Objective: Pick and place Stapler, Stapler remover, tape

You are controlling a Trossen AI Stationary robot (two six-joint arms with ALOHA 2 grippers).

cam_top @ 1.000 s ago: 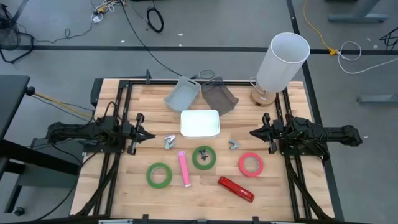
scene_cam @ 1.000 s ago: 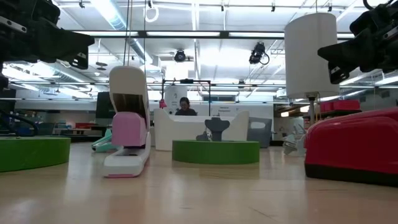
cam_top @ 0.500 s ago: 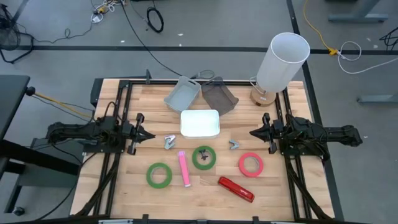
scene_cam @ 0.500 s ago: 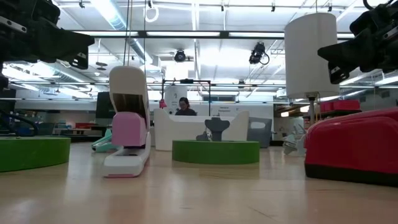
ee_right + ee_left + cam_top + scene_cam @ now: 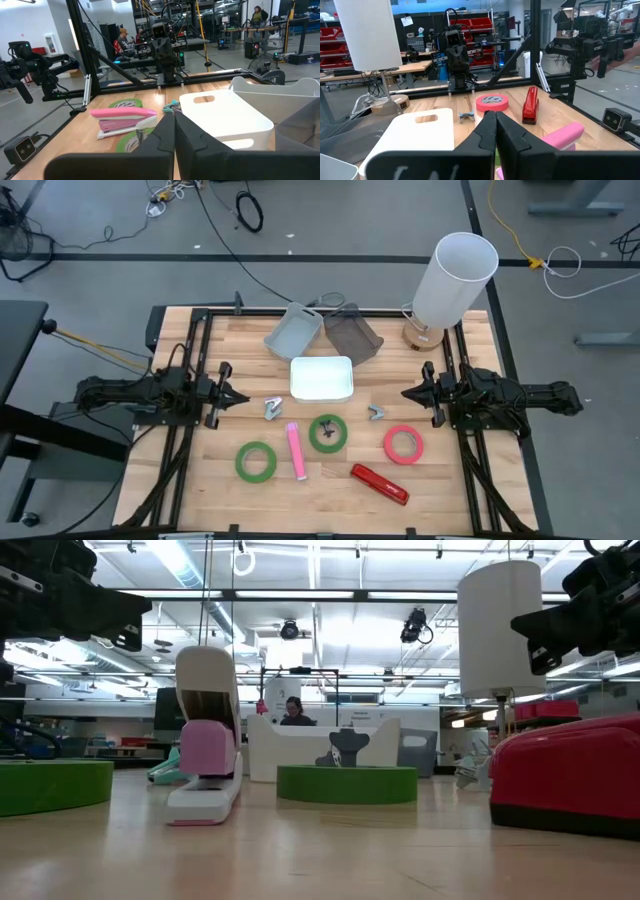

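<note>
A pink stapler (image 5: 295, 450) lies between two green tape rolls (image 5: 256, 461) (image 5: 327, 433) near the table's front. A red tape roll (image 5: 403, 444) lies to the right, a red stapler (image 5: 380, 484) in front. Two small metal staple removers (image 5: 273, 409) (image 5: 376, 413) lie mid-table. My left gripper (image 5: 240, 396) is shut and empty at the left, above the table. My right gripper (image 5: 407, 393) is shut and empty at the right. In the left wrist view the red roll (image 5: 492, 102) and red stapler (image 5: 531, 104) show beyond my shut fingers (image 5: 494, 131).
A white bin (image 5: 321, 378) stands mid-table, a light grey bin (image 5: 294, 332) and a dark grey bin (image 5: 351, 335) behind it. A white lamp (image 5: 452, 280) stands at the back right. Black frame rails (image 5: 190, 370) run along both sides.
</note>
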